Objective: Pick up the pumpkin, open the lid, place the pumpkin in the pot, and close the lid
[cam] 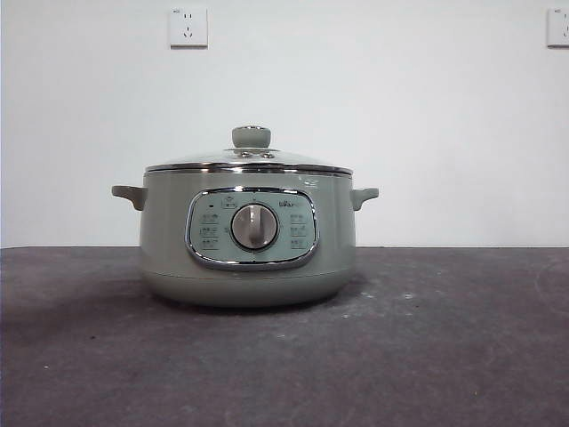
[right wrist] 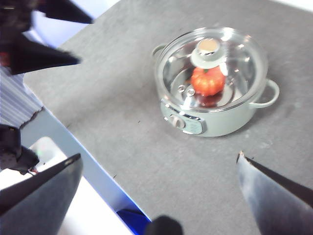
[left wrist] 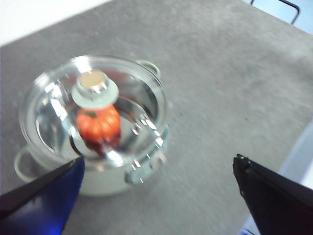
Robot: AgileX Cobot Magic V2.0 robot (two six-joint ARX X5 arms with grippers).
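Note:
The sage-green pot (cam: 249, 258) stands in the middle of the dark table, with the glass lid (cam: 249, 161) seated on it. It also shows in the left wrist view (left wrist: 105, 183) and the right wrist view (right wrist: 230, 122). The pumpkin (left wrist: 98, 123) lies inside the pot under the lid (left wrist: 137, 98); it also shows through the lid (right wrist: 242, 58) in the right wrist view (right wrist: 208, 81). My left gripper (left wrist: 156, 191) is open and empty, high above the table beside the pot. My right gripper (right wrist: 159, 191) is open and empty, high and well away from the pot. Neither gripper shows in the front view.
The grey table (cam: 444, 338) stretches around the pot. Its edge (right wrist: 78, 137) runs near my right gripper, with the other arm's dark jaws (right wrist: 39, 54) beyond it. A white wall with two sockets (cam: 188, 27) stands behind.

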